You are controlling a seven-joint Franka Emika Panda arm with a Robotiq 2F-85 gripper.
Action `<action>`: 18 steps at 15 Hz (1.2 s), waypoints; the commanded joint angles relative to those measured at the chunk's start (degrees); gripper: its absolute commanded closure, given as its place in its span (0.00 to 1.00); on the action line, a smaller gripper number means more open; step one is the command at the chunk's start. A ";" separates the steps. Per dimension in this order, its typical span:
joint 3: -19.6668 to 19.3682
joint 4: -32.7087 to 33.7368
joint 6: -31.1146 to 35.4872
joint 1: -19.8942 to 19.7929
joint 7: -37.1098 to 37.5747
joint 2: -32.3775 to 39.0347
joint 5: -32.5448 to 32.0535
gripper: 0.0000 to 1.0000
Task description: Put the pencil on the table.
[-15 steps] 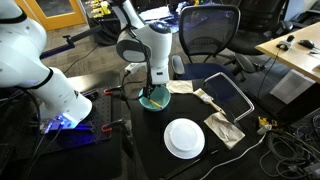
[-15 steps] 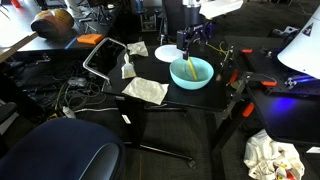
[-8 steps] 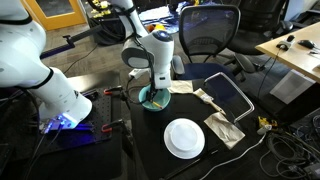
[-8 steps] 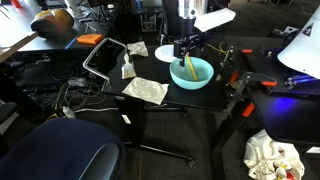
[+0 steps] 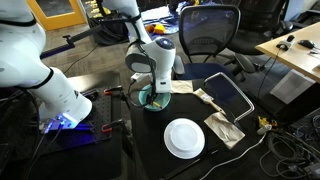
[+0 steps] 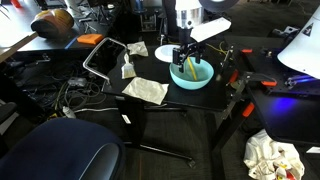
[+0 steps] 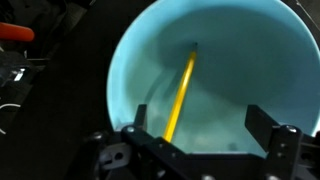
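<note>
The arm [image 5: 152, 62] has dropped lower than a second ago, and its claw [image 7: 200, 125] now hangs spread wide just above the blue bowl [image 7: 250, 60] on the black table [image 6: 190, 102]. The yellow pencil [image 7: 181, 92] lies slanted inside the bowl, ungripped. Its near end is hidden behind the claw.

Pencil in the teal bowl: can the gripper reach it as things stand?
Likely yes: the gripper is open directly over the bowl, and the pencil lies inside, right below the claw.
</note>
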 commanded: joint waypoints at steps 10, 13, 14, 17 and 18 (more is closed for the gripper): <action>-1.76 0.81 2.17 3.14 0.90 2.31 0.87 0.95; -2.20 0.88 2.03 3.74 1.26 2.32 0.61 1.00; -2.76 0.66 1.86 4.45 1.74 1.93 0.22 0.98; -4.97 -1.04 2.29 7.64 3.48 -0.31 -1.16 0.98; -6.09 -1.64 2.43 9.09 4.37 -1.16 -1.92 0.98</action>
